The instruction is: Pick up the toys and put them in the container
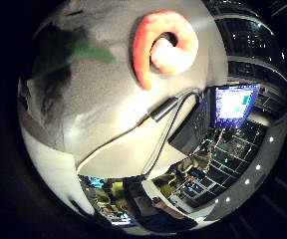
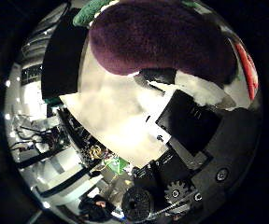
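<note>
The hand [image 2: 190, 140] is pressing its palm right up against a purple plush toy [image 2: 158, 39] with a green end, black and white fingers [image 2: 190, 119] lying beside it, though whether they are curling round it I cannot tell. An orange shrimp-like toy [image 1: 163, 45] is sitting curled on the grey table [image 1: 98, 99], close to the table's edge. A dark green shape [image 1: 78, 47] is lying near it on the same surface, and a lit screen [image 1: 233, 104] is glowing beyond the edge.

Pale grey tabletop [image 1: 108, 104]; lit blue computer monitor [image 1: 233, 105] beyond its edge; dark room, row of small ceiling lights [image 1: 257, 167].
</note>
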You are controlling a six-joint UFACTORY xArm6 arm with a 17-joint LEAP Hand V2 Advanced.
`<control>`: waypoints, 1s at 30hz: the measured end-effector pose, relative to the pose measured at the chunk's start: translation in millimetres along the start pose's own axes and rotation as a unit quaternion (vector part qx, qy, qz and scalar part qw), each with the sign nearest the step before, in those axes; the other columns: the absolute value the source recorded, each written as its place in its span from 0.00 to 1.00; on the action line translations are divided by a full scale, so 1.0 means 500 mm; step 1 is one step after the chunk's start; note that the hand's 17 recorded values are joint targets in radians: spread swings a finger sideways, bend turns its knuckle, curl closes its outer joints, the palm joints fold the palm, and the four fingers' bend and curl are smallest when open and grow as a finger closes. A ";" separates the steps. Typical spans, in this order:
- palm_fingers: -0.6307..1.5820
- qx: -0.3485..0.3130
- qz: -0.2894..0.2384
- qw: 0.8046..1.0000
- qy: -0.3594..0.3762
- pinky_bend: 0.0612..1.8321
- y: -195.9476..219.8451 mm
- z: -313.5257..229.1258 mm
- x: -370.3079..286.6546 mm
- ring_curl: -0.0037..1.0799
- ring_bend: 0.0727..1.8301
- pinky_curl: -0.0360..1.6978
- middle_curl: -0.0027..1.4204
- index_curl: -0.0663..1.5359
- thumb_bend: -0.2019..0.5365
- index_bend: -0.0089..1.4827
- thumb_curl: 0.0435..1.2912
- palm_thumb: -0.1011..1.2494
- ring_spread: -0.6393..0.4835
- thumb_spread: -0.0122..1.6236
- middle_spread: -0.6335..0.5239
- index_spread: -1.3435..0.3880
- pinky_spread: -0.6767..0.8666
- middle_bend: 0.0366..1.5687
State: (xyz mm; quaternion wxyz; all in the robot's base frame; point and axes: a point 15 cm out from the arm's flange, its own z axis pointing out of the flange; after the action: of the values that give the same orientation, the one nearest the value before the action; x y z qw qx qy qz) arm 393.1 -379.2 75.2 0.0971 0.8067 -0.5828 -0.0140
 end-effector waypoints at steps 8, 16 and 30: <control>0.87 0.044 0.015 0.999 0.026 0.63 0.020 -0.143 -0.009 0.56 0.68 0.40 0.48 0.46 0.26 0.68 0.30 0.79 0.40 0.56 0.43 0.62 0.24 0.75; 0.83 0.077 0.010 0.996 -0.038 0.66 -0.036 -0.306 -0.158 0.57 0.74 0.47 0.47 0.48 0.25 0.75 0.40 0.86 0.41 0.54 0.46 0.66 0.29 0.82; 0.82 0.163 -0.087 0.980 -0.075 0.63 -0.307 -0.573 -0.650 0.55 0.76 0.53 0.45 0.48 0.25 0.76 0.47 0.84 0.42 0.54 0.47 0.66 0.30 0.84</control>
State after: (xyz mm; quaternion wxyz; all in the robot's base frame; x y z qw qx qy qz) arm 471.8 13.9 300.4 -0.0810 0.8559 -0.5106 0.0120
